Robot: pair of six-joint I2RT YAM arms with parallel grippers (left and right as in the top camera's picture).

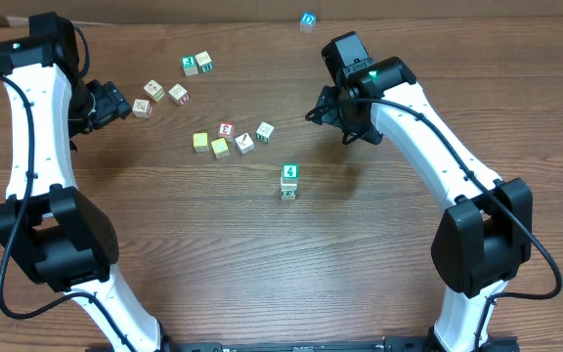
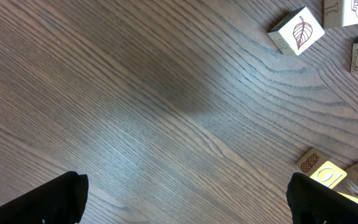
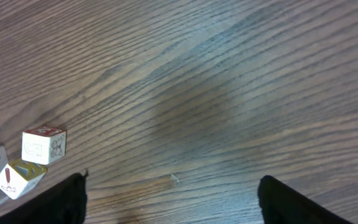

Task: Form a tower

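Dark wood-grain table point(image 1: 262, 274). Near its centre stands the tower point(image 1: 288, 182), topped by a green "4". Loose cubes lie beyond it: a cluster of five point(image 1: 226, 130), a trio point(image 1: 154, 90), a pair point(image 1: 190, 66). One blue-edged cube point(image 1: 307, 20) sits well apart at the far edge.

Count on the table point(image 1: 379, 254): eleven loose cubes point(image 1: 245, 143), one tower point(image 1: 288, 181), two arms (left arm point(image 1: 27, 127), right arm point(image 1: 428, 132)).
The loose cubes are lying as one blue-marked cube point(image 1: 307, 20), a pair point(image 1: 190, 66), a trio point(image 1: 178, 94) and a cluster of five point(image 1: 226, 129); the tower is showing at least two levels.
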